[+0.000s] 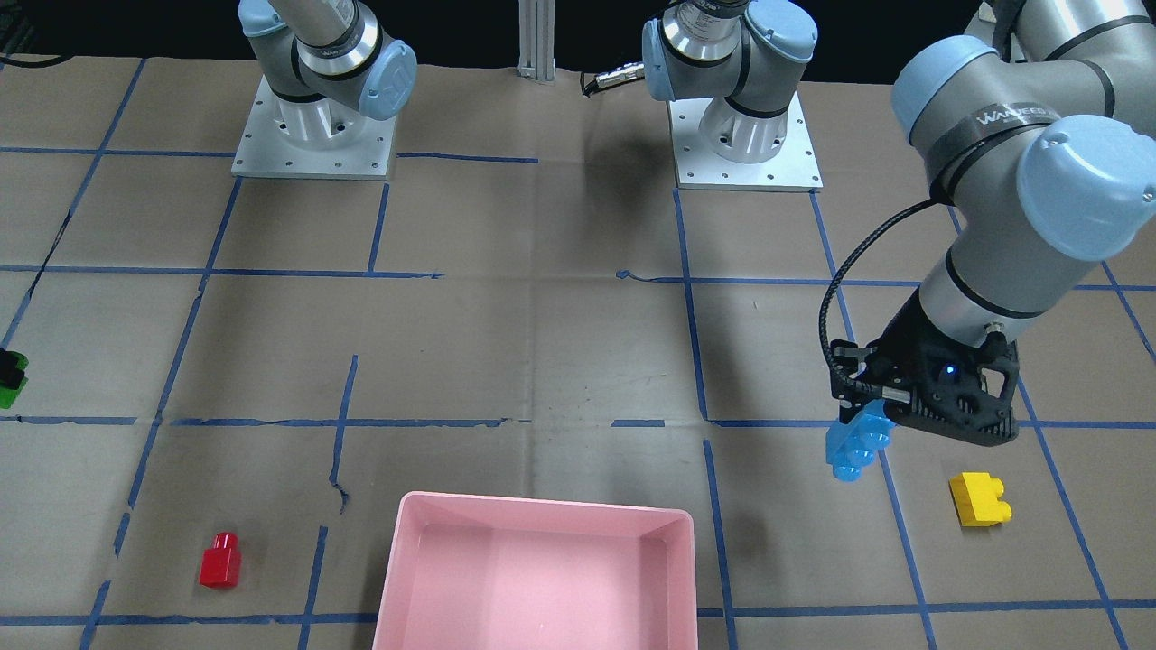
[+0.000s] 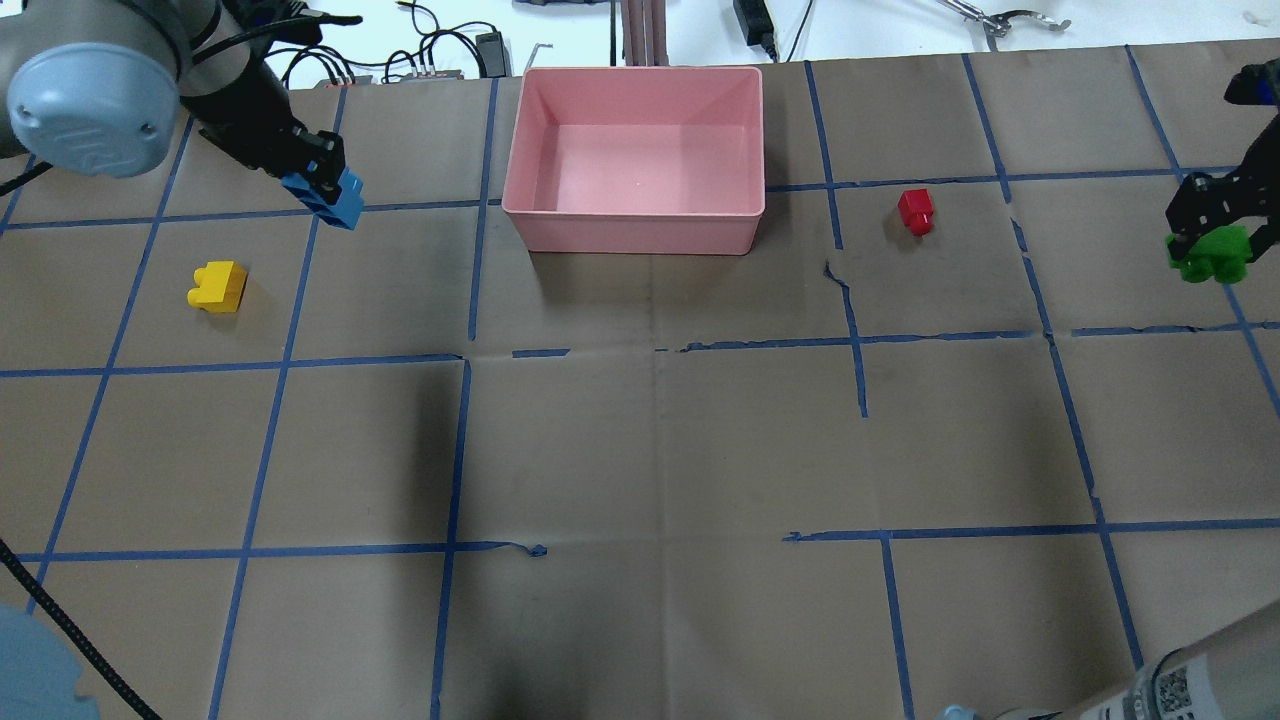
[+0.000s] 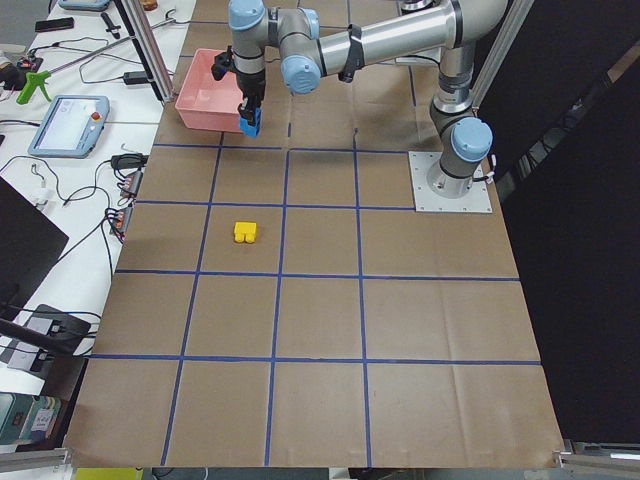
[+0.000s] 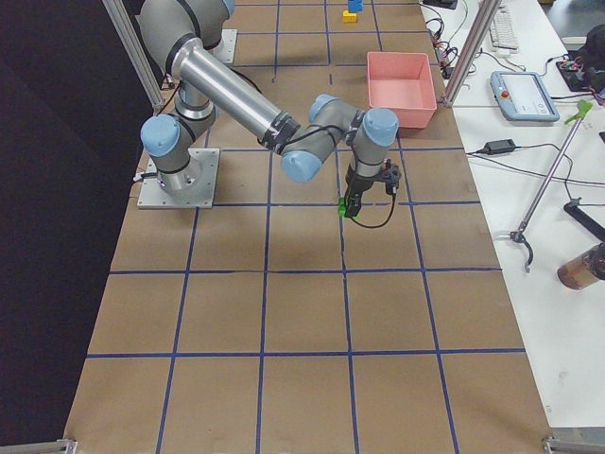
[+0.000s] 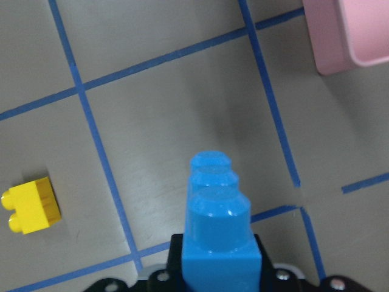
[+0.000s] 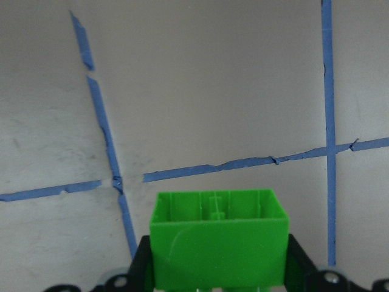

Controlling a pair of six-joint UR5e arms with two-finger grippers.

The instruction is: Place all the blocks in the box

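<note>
My left gripper (image 2: 322, 182) is shut on the light blue block (image 2: 335, 203) and holds it above the table, left of the pink box (image 2: 630, 228). The block also shows in the left wrist view (image 5: 216, 234). My right gripper (image 2: 1208, 238) is shut on the green block (image 2: 1212, 256) at the table's far right, held off the paper; the right wrist view shows the green block (image 6: 216, 243). The yellow block (image 2: 218, 286) lies on the table below and left of my left gripper. The red block (image 2: 916, 211) lies right of the box. The box holds no blocks.
Brown paper with blue tape lines (image 2: 640, 350) covers the table. The two arm bases (image 1: 314, 135) stand at the robot's side. Cables and tools (image 2: 440, 60) lie on the white bench beyond the box.
</note>
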